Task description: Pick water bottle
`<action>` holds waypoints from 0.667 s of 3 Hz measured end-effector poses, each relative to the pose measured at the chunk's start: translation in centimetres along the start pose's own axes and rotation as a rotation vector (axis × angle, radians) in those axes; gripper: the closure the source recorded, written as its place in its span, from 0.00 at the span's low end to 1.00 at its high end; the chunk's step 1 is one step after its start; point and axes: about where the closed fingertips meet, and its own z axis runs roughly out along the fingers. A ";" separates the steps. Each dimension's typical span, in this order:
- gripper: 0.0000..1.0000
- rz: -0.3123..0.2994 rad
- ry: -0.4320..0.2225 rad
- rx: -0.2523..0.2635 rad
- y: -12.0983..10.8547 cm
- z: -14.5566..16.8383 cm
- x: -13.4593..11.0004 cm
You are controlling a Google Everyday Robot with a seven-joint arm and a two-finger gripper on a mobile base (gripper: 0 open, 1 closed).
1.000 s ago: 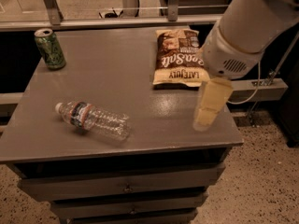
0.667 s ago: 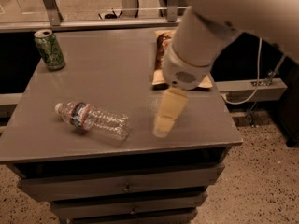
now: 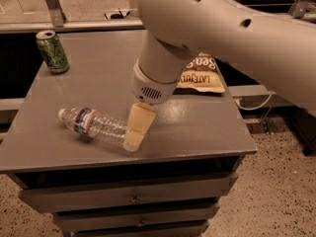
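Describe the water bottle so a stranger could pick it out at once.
On the grey cabinet top, look front left. The water bottle lies there on its side, white cap pointing left, the gripper at its base end. Unlike the upright green can and the snack bag behind, it is clear and ribbed.

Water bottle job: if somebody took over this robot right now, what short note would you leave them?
Gripper: low over the table, at the bottom end of the water bottle; contact unclear.
Water bottle: on its side near the front edge, cap pointing left, not lifted.
Under way: reach. Left: grasp and lift.
Green can sits back left; snack bag behind the arm.
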 end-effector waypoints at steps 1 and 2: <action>0.00 0.030 -0.022 -0.007 0.7 2.8 -2.9; 0.02 0.054 -0.044 -0.023 1.3 4.6 -4.9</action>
